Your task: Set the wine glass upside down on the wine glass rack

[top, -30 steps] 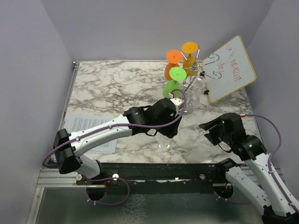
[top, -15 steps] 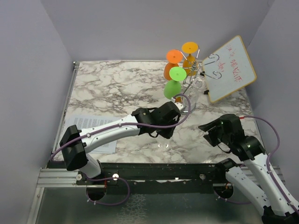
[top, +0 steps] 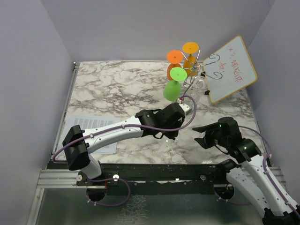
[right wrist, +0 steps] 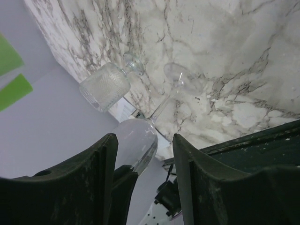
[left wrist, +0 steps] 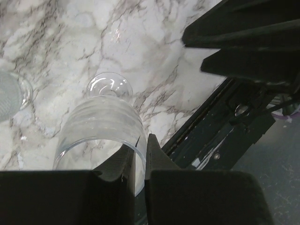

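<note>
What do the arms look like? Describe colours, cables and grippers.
Both the left arm and right arm have white links, black joints and a purple cable looping alongside. The left gripper and right gripper are black, each with two flat, scuffed fingers.

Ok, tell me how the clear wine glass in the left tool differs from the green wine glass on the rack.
The clear wine glass is colourless and see-through; the green wine glass is bright green. The green one hangs upside down on the wine glass rack; the clear one is off it, low near the table front edge. The left tool pinches the clear one's rim; nothing grips the green one. Both are stemmed, with round feet.
</note>
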You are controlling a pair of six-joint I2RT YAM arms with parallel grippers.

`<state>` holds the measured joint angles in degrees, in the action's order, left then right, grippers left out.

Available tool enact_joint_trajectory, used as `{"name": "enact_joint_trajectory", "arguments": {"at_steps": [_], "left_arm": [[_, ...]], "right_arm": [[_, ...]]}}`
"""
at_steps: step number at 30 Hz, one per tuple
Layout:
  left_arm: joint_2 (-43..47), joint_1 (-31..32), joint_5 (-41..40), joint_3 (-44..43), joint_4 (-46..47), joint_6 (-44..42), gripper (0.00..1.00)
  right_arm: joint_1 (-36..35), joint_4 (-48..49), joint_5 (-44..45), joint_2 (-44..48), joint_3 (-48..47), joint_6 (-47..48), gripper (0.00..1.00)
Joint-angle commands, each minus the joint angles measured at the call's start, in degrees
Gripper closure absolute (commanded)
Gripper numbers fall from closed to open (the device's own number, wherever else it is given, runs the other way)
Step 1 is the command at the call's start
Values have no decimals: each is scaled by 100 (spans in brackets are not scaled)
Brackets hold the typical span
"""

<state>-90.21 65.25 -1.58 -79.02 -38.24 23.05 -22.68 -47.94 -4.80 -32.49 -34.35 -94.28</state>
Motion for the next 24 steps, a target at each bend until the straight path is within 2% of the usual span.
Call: {"name": "enact_joint_trajectory", "arguments": {"at_steps": [1,7,12,16,24], "left_arm": [[496,199,-340,343,1452,8,100],[941,264,-466,1167,3097,31,100],[1145,286,-439,1524,3788,33,100],[1239,281,-351,1714,4184,57,100],[1282,285,-158,1928,4477,77,100]], "right_arm": [[-30,509,-643,84,197,-1277,46],[-25,544,-484,3,132,-1930,51],[-25,624,-325,-199,31,-2087,42],[-19,888,-332,-454,-20,-2063,40],[-22,1183,-79,-687,-59,-2070,53]]}}
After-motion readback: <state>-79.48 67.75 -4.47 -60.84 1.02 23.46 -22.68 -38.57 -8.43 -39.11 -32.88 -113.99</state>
